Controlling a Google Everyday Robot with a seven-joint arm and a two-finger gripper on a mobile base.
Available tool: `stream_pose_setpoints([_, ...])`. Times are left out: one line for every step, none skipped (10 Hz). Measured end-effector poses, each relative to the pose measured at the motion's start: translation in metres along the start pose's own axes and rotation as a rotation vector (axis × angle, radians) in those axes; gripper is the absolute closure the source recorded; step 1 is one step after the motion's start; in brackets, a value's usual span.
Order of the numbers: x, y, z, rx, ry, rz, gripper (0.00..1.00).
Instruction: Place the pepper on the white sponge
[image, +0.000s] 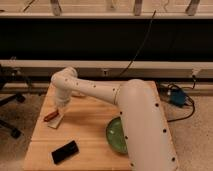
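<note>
The pepper, a small dark red-orange chili, lies at the left end of the white sponge, a small cream block near the left edge of the wooden table. My gripper hangs just above and to the right of the sponge, at the end of the white arm that reaches across from the right. I cannot tell whether it still touches the pepper.
A black flat rectangle lies near the table's front left corner. A green bowl sits at the front right, partly hidden by my arm. Cables and a blue box lie on the floor to the right.
</note>
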Motion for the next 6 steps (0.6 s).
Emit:
stream_pose_setpoints([0.0, 0.001, 0.0032, -0.004, -0.003, 0.002, 0.42])
stream_pose_setpoints([-0.0001, 0.0015, 0.0047, -0.005, -0.006, 0.003, 0.34])
stream_pose_setpoints([0.0, 0.0021, 0.006, -0.007, -0.01, 0.006, 0.25])
stream_pose_setpoints([-0.0009, 0.0026, 0.0074, -0.006, -0.017, 0.008, 0.2])
stream_pose_setpoints([-0.0025, 0.0028, 0.0083, -0.004, -0.022, 0.008, 0.2])
stream_pose_setpoints([-0.004, 0.0027, 0.009, 0.002, -0.029, 0.009, 0.2])
